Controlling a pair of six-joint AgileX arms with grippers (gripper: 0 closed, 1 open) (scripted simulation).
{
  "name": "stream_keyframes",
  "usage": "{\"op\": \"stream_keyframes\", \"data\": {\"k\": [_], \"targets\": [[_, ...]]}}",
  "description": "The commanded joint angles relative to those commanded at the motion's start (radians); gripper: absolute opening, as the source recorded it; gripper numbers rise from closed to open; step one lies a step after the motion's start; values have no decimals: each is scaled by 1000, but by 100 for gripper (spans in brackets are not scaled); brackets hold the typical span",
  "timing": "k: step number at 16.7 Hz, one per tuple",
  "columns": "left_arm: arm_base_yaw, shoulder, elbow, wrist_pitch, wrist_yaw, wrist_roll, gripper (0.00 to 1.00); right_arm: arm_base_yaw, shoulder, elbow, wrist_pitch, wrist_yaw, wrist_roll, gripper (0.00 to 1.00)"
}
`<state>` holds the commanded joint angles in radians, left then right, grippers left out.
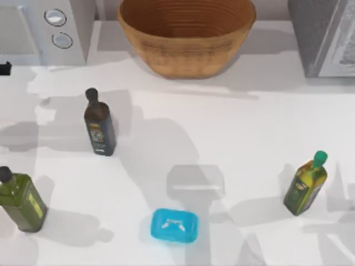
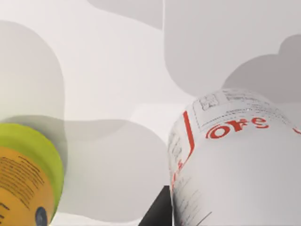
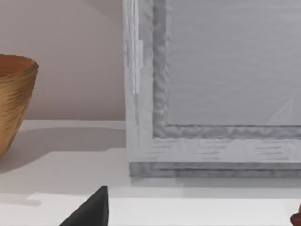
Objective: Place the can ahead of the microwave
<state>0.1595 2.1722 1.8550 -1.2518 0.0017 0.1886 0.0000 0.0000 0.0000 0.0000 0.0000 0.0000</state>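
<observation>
The can [image 2: 235, 160], white with red lettering, looms close in the left wrist view, tilted, with one dark finger [image 2: 157, 211] of my left gripper against its side. A black bit of my left arm [image 1: 4, 67] pokes in at the top view's left edge, just in front of the light grey microwave [image 1: 22, 30] with its two round dials. Of my right gripper one dark finger [image 3: 91, 211] shows, well off centre with nothing beside it, facing the darker grey appliance [image 3: 211, 84].
A wicker basket [image 1: 186, 41] stands at the back middle and the darker appliance [image 1: 327, 36] at the back right. A dark bottle [image 1: 100, 124], a green bottle [image 1: 22, 202] at the left, another green bottle [image 1: 306, 185] at the right and a blue dish [image 1: 174, 225] stand on the table.
</observation>
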Motion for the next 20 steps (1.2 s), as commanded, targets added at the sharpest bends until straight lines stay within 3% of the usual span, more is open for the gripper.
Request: {"op": "stream_keyframes", "data": {"k": [8,20], "targets": [[0,0,0,0,0,0,98,0,0,0,0,0,0,100],[9,-11,25,18,-7,-5,100,0,0,0,0,0,0,100]]}}
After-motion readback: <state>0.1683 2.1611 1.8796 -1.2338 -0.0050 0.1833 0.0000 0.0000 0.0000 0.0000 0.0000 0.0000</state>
